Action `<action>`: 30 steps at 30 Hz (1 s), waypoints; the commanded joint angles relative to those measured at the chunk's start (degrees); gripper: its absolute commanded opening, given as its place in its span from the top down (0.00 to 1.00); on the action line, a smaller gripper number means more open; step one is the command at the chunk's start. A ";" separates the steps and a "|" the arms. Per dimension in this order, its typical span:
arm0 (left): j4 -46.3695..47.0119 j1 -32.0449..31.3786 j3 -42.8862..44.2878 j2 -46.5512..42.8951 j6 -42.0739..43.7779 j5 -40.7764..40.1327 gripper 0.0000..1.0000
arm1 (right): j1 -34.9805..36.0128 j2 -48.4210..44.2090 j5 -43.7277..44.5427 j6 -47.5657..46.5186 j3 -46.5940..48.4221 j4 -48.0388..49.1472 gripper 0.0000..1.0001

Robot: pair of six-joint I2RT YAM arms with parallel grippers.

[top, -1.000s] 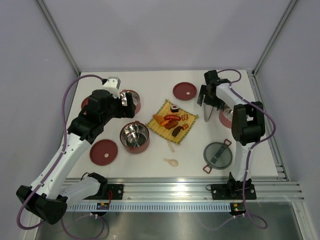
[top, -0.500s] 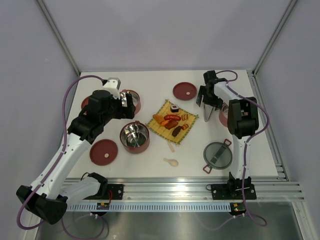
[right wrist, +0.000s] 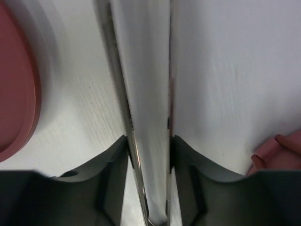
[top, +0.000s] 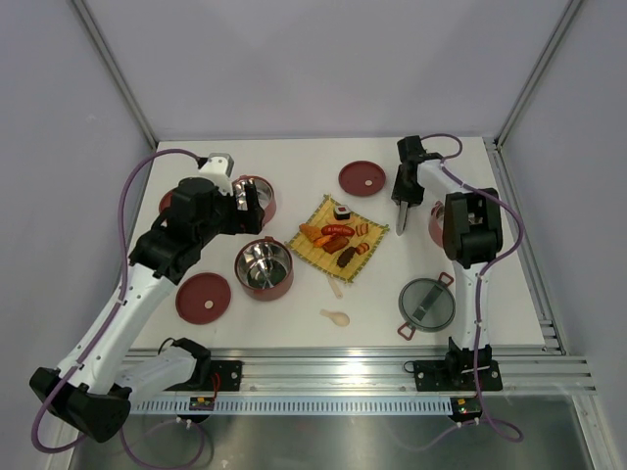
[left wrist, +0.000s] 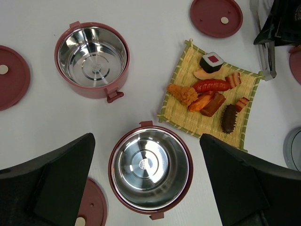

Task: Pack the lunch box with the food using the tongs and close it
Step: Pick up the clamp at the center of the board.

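The silver tongs (top: 402,217) lie on the table right of the yellow mat, and my right gripper (top: 405,186) is low over them. In the right wrist view both dark fingers (right wrist: 106,179) press against the outer sides of the tongs' two arms (right wrist: 146,94), so the gripper (right wrist: 148,165) is shut on them. The food (left wrist: 211,85), with a sushi roll (left wrist: 213,61), rests on the mat (top: 338,238). My left gripper (left wrist: 150,183) hangs open above one empty lunch box tier (left wrist: 150,167). Another empty tier (left wrist: 92,59) stands behind it.
Flat red lids lie at the back centre (top: 362,178), front left (top: 203,297) and far left (left wrist: 9,70). The grey top lid (top: 427,303) sits at the front right. A cream spoon (top: 336,316) lies near the front. A third red tier (top: 441,227) is partly behind the right arm.
My right gripper's fingers, spread wide before, have come together onto the tongs' arms, and the right forearm has swung slightly left. The left arm has held still.
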 commanded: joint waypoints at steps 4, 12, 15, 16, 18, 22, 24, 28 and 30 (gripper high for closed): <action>0.99 -0.08 2.88 -0.94 -0.11 -1.36 0.01 | -0.16 -8.23 0.16 -0.52 -4.70 -0.03 0.74; -0.06 -0.17 5.25 0.82 1.91 -3.99 0.01 | 0.37 -25.02 1.04 0.36 -11.92 -1.79 0.77; -0.07 -0.17 5.25 0.74 1.83 -5.31 0.01 | 1.33 -29.68 -2.21 -0.08 -12.28 -3.98 0.77; 0.29 -0.08 4.90 0.56 1.56 -5.75 0.01 | 2.03 -30.56 -3.00 -0.43 -12.01 -4.95 0.77; 1.51 -0.17 3.94 -0.49 1.12 -6.72 0.01 | 4.66 -32.67 -3.01 -0.78 -11.31 -8.28 0.76; 3.27 -0.08 3.05 -1.28 0.24 -8.39 0.01 | 7.49 -35.92 -6.42 -0.70 -11.39 -12.77 0.76; 3.37 -0.08 3.23 -1.29 -0.02 -9.44 0.01 | 8.10 -37.68 -9.68 -0.79 -11.75 -15.57 0.75; 3.63 -0.08 2.53 -0.94 -1.77 -12.34 0.01 | 10.12 -41.28 -13.02 -1.57 -14.37 -19.80 0.72; 2.76 -0.08 2.53 -0.24 -3.44 -13.48 0.01 | 10.65 -43.66 -14.08 -1.93 -16.22 -21.47 0.72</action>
